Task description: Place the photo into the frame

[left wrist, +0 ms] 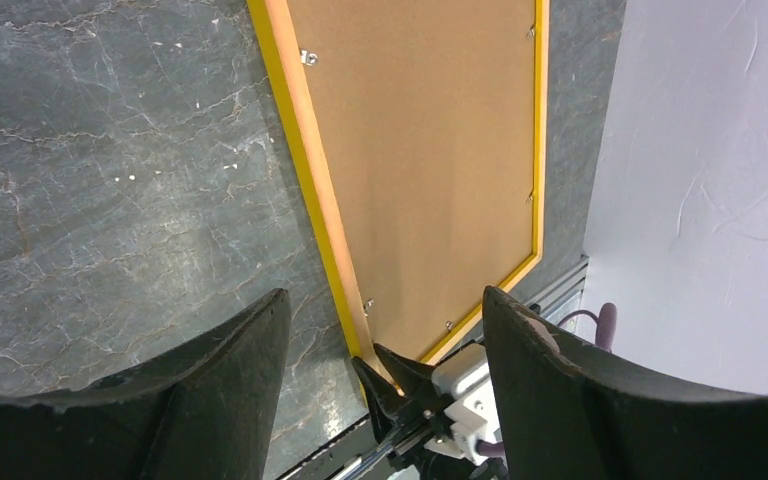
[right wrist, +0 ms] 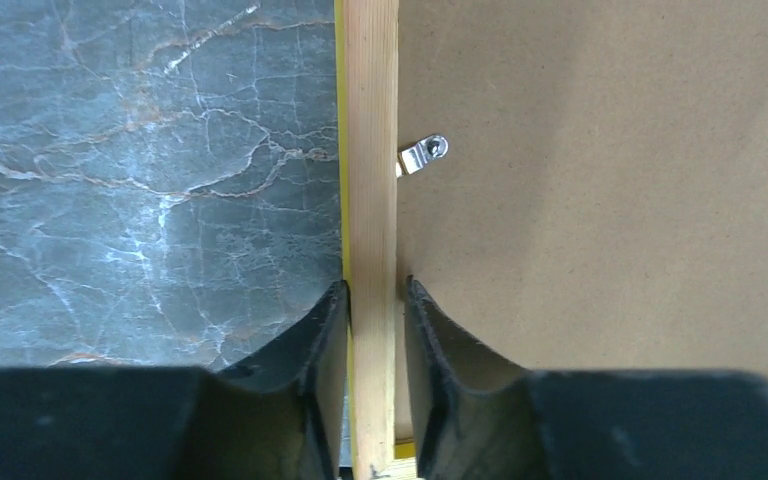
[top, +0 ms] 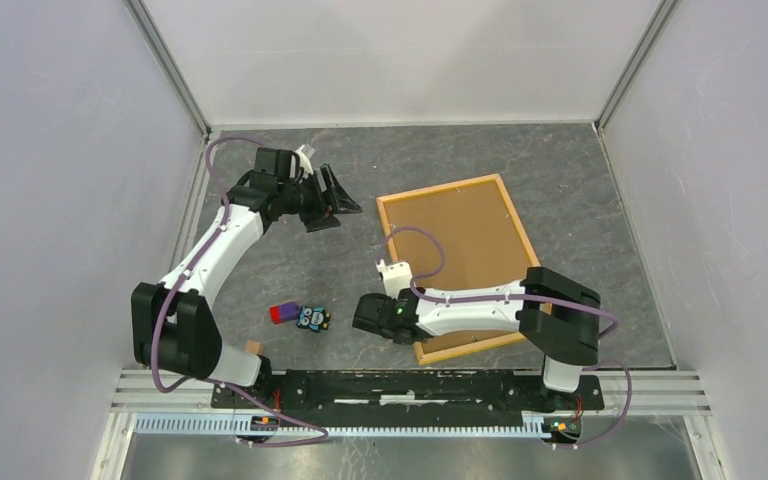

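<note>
The frame (top: 440, 189) lies flat on the dark marbled desk (top: 560, 170), right of the middle and turned a little askew. Its back is up, so what I see is the thin yellow-orange border around the brown backing panel (top: 470, 250). The right arm reaches across from its base to the frame's near left corner. There the right tool (right wrist: 375, 290) is clamped on the pale wooden left rail, one finger on the outside against the desk and the other on the inside against the panel. A small metal clip (right wrist: 422, 154) sits on the panel just beyond the fingers, touching the rail. The left tool (top: 338, 203) hangs over the far left part of the desk, well apart from the frame, its fingers spread wide with nothing between them. Near the left arm's base, a purple and red block (top: 282, 313) lies just beside a small dark toy (top: 312, 319).
</note>
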You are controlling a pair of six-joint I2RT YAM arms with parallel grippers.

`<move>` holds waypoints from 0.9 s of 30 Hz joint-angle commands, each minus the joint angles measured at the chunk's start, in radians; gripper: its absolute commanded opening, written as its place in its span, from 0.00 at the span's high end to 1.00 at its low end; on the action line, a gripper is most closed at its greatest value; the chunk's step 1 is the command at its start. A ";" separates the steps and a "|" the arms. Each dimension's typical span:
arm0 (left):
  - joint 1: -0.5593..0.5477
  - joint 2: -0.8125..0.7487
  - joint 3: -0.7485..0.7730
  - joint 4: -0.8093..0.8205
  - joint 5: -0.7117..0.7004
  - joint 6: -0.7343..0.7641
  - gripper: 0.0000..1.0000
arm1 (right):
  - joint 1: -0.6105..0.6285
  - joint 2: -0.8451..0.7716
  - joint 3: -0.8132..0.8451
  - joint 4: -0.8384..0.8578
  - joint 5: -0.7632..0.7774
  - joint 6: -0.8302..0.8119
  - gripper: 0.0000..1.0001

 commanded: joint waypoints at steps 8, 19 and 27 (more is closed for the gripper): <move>0.004 -0.057 -0.193 0.204 0.106 -0.118 0.21 | 0.000 -0.138 -0.047 0.022 0.181 0.006 1.00; -0.217 0.066 -0.497 0.880 0.100 -0.516 0.18 | -0.029 -0.433 -0.248 0.357 0.135 -0.256 1.00; -0.368 0.227 -0.454 1.076 -0.059 -0.653 0.27 | -0.047 -0.513 -0.279 0.348 0.165 -0.277 1.00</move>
